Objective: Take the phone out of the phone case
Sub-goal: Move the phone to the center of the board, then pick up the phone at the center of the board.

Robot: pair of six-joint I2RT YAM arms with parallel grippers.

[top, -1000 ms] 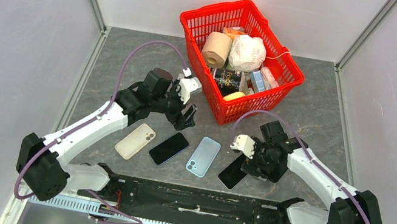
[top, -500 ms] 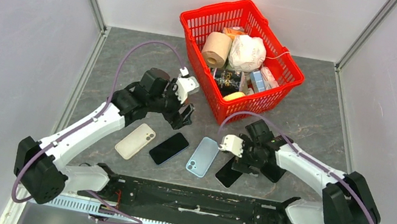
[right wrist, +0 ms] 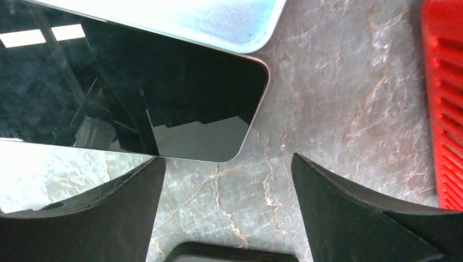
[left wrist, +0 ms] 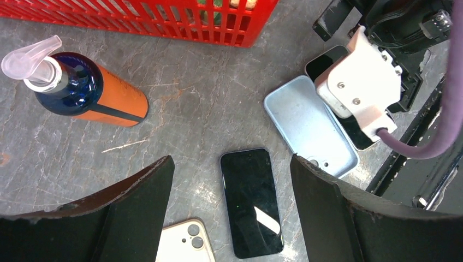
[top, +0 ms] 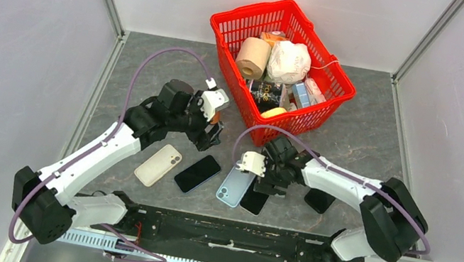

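Black-glass phone (right wrist: 109,93) lies just near-left of my wide-apart right claw (right wrist: 227,169), long axis near-to-far, its left flank against the light-blue phone case (top: 236,184); my left claw (left wrist: 232,159), also apart, hangs farther off.

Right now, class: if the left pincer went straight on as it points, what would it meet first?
Probably the black phone, lying ahead of the open left pincer; depth is hard to judge.

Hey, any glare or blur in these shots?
Right wrist view: the glossy black phone screen beside the pale blue case mirrors bright lights at its upper left; the right tool's fingers show almost black. Left wrist view: a small white glint on the middle black phone. Top view: even light, faint shadows.
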